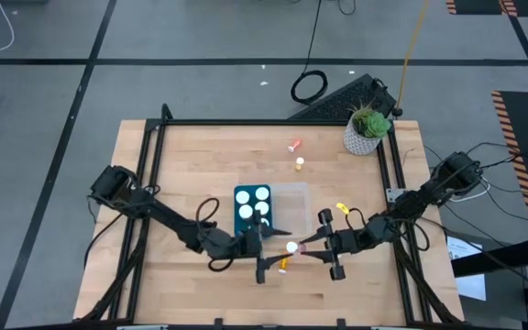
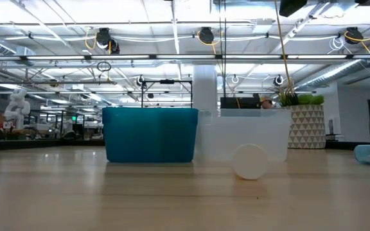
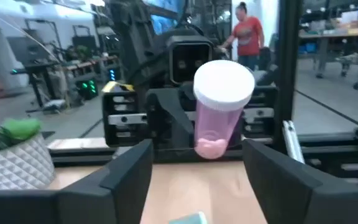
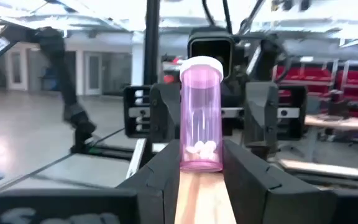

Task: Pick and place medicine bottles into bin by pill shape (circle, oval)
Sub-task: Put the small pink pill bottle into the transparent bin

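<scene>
From above, both arms meet near the front middle of the table [image 1: 172, 165], just in front of the teal bin [image 1: 253, 207] and the clear bin [image 1: 291, 203]. Right gripper [image 1: 302, 248] pinches a pink bottle [image 1: 292, 247] with a white cap; left gripper [image 1: 273, 249] faces it, fingers spread. Two loose bottles [image 1: 295, 146] lie near the potted plant [image 1: 367, 129].

At table level, another bottle [image 2: 249, 161] lies by the clear bin.

Left wrist: the pink bottle sits between its open fingers [image 3: 129, 171].

Right wrist: its fingers [image 4: 166, 171] squeeze the bottle's base, pills inside.

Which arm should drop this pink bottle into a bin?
Probably left: the right claw is shut on the pink bottle, while the left claw is open, facing it, ready to take it.
</scene>
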Controlling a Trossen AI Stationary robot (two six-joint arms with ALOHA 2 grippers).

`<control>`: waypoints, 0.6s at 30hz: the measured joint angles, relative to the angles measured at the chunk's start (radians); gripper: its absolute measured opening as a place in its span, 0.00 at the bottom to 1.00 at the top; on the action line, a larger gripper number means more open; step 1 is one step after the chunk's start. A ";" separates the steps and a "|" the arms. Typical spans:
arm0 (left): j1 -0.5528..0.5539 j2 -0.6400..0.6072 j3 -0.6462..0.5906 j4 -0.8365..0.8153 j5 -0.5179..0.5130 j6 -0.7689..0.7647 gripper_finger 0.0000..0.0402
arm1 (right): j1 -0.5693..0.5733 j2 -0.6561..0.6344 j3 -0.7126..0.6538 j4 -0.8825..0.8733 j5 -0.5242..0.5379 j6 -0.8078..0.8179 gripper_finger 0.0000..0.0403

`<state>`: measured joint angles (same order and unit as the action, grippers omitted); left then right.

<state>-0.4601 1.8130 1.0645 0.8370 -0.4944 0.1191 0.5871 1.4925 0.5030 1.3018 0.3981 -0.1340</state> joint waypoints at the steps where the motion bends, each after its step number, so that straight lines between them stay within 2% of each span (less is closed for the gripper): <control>1: 0.002 0.000 0.000 0.013 0.000 0.004 0.59 | -0.004 0.000 0.000 0.014 0.001 -0.008 0.25; 6: 0.023 0.000 0.000 0.028 0.038 0.009 0.57 | -0.012 0.000 0.000 0.026 0.000 -0.017 0.25; 9: 0.041 0.000 0.000 0.053 0.094 0.025 0.60 | -0.012 0.000 0.000 0.026 0.001 -0.031 0.25; 14: 0.062 0.000 0.000 0.057 0.111 0.006 0.68 | -0.015 0.000 0.001 0.057 0.027 -0.070 0.25; 18: 0.079 0.000 0.000 0.082 0.135 0.011 0.69 | -0.032 0.000 0.001 0.057 0.026 -0.072 0.25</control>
<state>-0.3807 1.8130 1.0649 0.9190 -0.3596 0.1298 0.5555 1.4921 0.5037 1.3589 0.4240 -0.2061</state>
